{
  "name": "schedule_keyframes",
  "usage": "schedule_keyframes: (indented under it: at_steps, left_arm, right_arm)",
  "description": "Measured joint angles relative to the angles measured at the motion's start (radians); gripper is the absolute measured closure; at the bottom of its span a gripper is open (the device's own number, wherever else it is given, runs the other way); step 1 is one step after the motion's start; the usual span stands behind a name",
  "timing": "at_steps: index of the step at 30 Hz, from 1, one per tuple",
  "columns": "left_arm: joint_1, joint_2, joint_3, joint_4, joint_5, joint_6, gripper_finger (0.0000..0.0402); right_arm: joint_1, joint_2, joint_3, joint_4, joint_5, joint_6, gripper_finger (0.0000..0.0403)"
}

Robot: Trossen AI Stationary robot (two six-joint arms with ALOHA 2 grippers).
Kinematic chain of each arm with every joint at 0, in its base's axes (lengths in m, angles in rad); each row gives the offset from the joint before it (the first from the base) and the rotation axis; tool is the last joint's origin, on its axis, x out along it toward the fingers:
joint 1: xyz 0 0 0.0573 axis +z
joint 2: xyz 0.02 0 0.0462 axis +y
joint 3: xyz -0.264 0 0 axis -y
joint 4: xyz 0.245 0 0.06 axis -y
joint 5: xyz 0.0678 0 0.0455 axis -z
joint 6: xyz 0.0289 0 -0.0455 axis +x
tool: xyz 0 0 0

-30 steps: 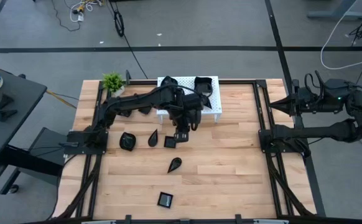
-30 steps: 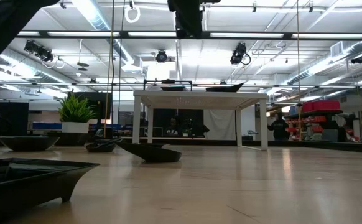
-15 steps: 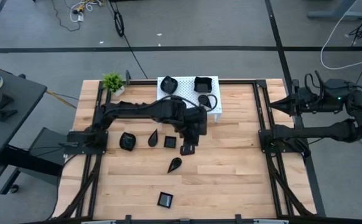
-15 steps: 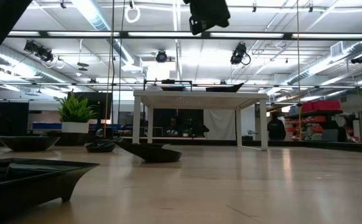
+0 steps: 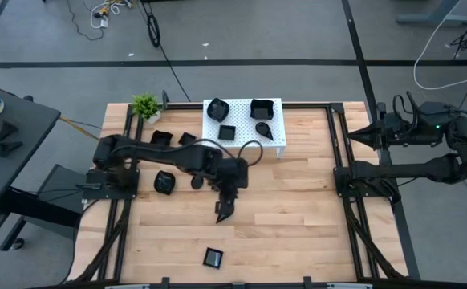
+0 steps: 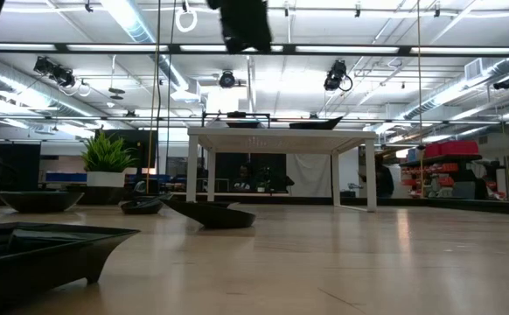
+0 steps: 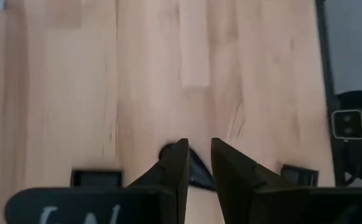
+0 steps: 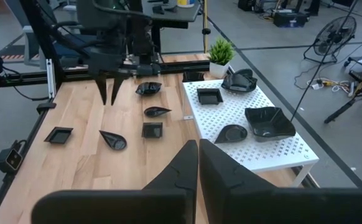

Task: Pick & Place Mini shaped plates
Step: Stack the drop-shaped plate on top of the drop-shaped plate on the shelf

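Small glossy black plates lie on the wooden table: a teardrop plate [image 5: 221,217], a rounded one [image 5: 164,182], another teardrop [image 5: 197,180] and a square one [image 5: 213,257] near the front edge. More plates sit on the white perforated stand [image 5: 275,144]. My left gripper [image 5: 227,201] hangs open and empty over the first teardrop plate [image 7: 199,174], fingers slanting down, clear of it. The right wrist view shows the left gripper [image 8: 108,94] well above the wood. My right gripper [image 8: 198,155] waits shut at the table's right side [image 5: 375,132].
Two square plates [image 5: 173,139] lie at the far left by a small green potted plant [image 5: 145,105]. Black frame rails [image 5: 338,160] run along both sides of the table. Bare wood [image 5: 298,225] stretches over the near right of the table.
My left gripper has swung away from the white stand toward the table's near edge and come down a little, ending over the teardrop plate. Its arm no longer covers the stand, so a small square plate there shows. The gap between its fingers looks unchanged.
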Motion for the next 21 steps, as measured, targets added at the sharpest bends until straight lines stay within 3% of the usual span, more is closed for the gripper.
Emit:
schedule_keyframes:
  at_steps: [12, 21]
  left_arm:
    - [-0.026, -0.123, -0.224, -0.004, -0.035, -0.264, 0.033]
    - [-0.024, -0.124, -0.318, 0.0, -0.026, -0.373, 0.031]
  right_arm:
    - [0.0, 0.0, 0.0, 0.0, 0.0, 0.0, 0.0383]
    - [0.0, 0.0, 0.0, 0.0, 0.0, 0.0, 0.0383]
